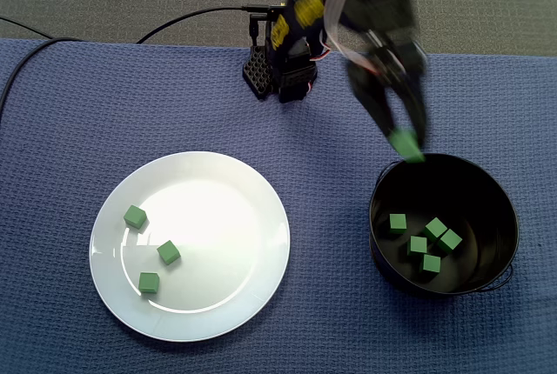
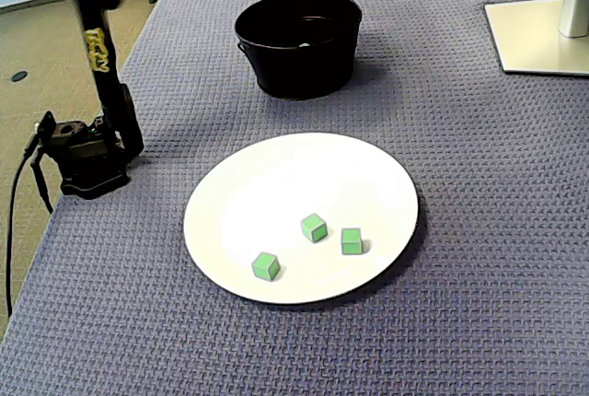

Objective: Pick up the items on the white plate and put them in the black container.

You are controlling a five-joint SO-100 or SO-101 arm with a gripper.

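Gripper (image 1: 406, 146): jaws clenched on one green cube (image 1: 403, 140), blurred, poised over the rim of the black container (image 1: 487, 191) on the arm's side.
Container contents: five green cubes (image 1: 424, 242).
White plate (image 1: 218, 209): three cubes (image 1: 168, 252), lying apart.
Status, as judged: five delivered, one in transit, three outstanding.

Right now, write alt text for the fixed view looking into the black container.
The gripper holds a green cube over the rim of the black container; five cubes lie inside. Left of it in this view, three more cubes sit apart on a white plate, on blue cloth.
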